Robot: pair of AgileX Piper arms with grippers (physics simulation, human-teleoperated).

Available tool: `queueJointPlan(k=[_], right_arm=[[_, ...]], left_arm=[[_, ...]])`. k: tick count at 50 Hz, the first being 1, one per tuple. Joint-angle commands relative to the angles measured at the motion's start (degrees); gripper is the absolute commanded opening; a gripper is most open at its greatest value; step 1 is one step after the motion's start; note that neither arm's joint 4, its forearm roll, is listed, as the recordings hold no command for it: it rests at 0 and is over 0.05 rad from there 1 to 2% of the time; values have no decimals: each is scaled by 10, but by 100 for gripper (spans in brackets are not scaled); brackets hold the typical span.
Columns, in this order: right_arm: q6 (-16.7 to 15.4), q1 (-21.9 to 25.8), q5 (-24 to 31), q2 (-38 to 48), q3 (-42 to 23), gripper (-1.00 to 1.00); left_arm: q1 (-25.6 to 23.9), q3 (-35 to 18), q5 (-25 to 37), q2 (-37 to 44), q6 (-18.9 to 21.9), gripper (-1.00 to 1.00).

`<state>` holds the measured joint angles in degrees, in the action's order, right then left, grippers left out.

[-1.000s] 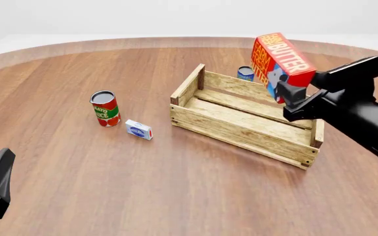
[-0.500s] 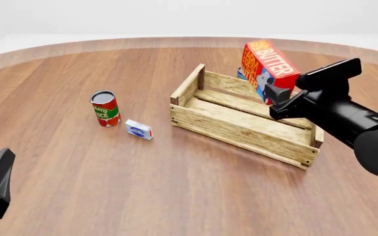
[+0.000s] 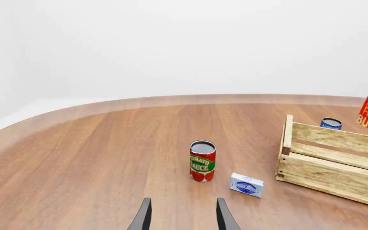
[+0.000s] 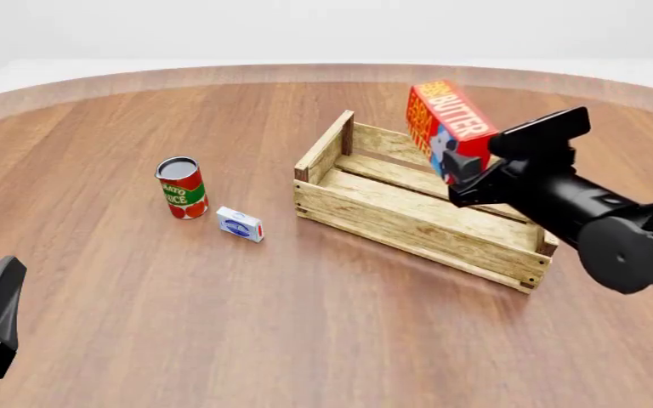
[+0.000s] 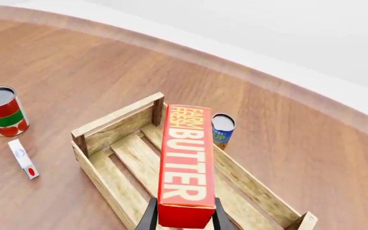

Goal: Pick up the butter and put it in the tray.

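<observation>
A: Item one, the butter (image 4: pixel 449 123). Location: in the air above the tray (image 4: pixel 386 212), over its far half, tilted, long axis running up and away from the right claw (image 4: pixel 459 169). Not touching the slats.

B: State of that claw?

A: Closed on the carton's lower end; the right wrist view shows a finger pressed against each side of the butter (image 5: pixel 185 165), with most of the carton's length sticking out beyond the grip.

B: Hazard, then?

A: My reading: a hold at one end of a long box leaves it free to pivot. A jolt could swing it or let it slide out early, landing on a wall rather than inside.

B: Item two?

A: Blue can (image 5: pixel 222 129), standing on the bench (image 4: pixel 303 340) just outside the tray's far wall. If the carton is carried too far forward or released while leaning that way, it could tip over the wall and knock the can.

B: Other stock?

A: Tomato sauce can (image 4: pixel 181 188) and small white-blue box (image 4: pixel 239 223), side by side, well apart from the tray on its left. No risk from them, I judge.

B: Left claw?

A: Left claw (image 3: pixel 182 215), fingers parted, holding nothing, low over the bench and well clear.

B: Remaining concern?

A: The tilt. Released from this height and angle, the carton would likely drop end-first and could bounce or come to rest propped on the rim.
</observation>
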<state>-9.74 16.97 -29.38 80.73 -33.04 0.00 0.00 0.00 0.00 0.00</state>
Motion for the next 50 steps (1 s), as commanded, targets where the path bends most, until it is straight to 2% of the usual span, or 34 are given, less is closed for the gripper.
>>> queueJointPlan(k=[1, 50], right_arm=[[13, 1, -18, 24, -18, -100], [20, 0, -58, 116, -36, -100]], left_arm=[[0, 0, 0, 0, 0, 100], [0, 0, 0, 0, 0, 100]])
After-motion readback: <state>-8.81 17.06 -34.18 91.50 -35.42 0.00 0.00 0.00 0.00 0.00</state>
